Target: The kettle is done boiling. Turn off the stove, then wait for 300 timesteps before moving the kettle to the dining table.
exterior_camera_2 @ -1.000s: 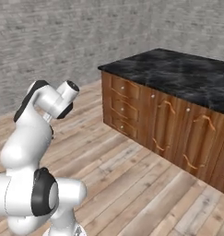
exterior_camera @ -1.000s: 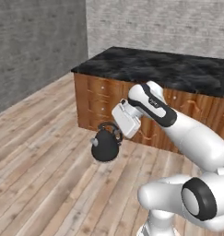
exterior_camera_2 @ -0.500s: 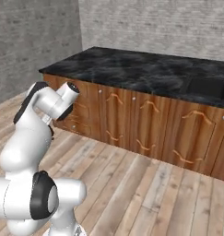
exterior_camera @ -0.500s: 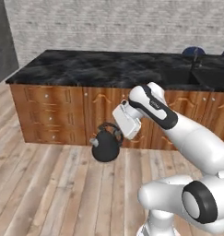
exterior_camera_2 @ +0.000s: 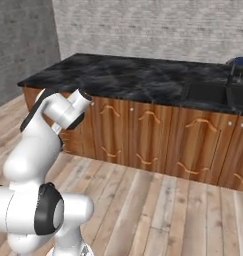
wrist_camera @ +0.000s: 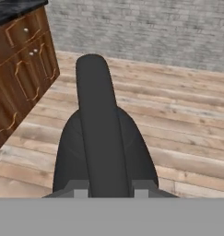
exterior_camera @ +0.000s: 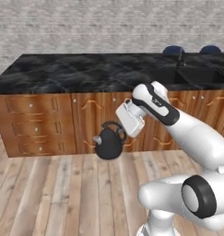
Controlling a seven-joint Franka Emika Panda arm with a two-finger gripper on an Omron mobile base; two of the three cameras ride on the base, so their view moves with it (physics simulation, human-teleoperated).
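Note:
The dark dome-shaped kettle point(exterior_camera: 109, 144) hangs above the wooden floor, carried by its arched handle. My gripper point(exterior_camera: 120, 132) is shut on that handle, just above and right of the kettle body. In the hand view the handle point(wrist_camera: 97, 124) runs up between my fingertips point(wrist_camera: 80, 191) and the kettle body point(wrist_camera: 67, 152) bulges on both sides. The dining table point(exterior_camera: 62, 73), a long island with a black marble top and a brown panelled base, stands right behind the kettle and stretches across the right base view point(exterior_camera_2: 133, 75). The stove is out of view.
A sink point(exterior_camera: 196, 76) with a faucet is set in the island's right end point(exterior_camera_2: 208, 92). Two blue stool tops point(exterior_camera: 173, 50) show behind it. A grey brick wall point(exterior_camera_2: 158, 25) backs the room. Wooden floor point(exterior_camera: 53, 193) lies open in front of the island.
The whole picture has swung: the base has turned, so the island now faces me front-on and closer. The kettle stays held in the same spot relative to the arm.

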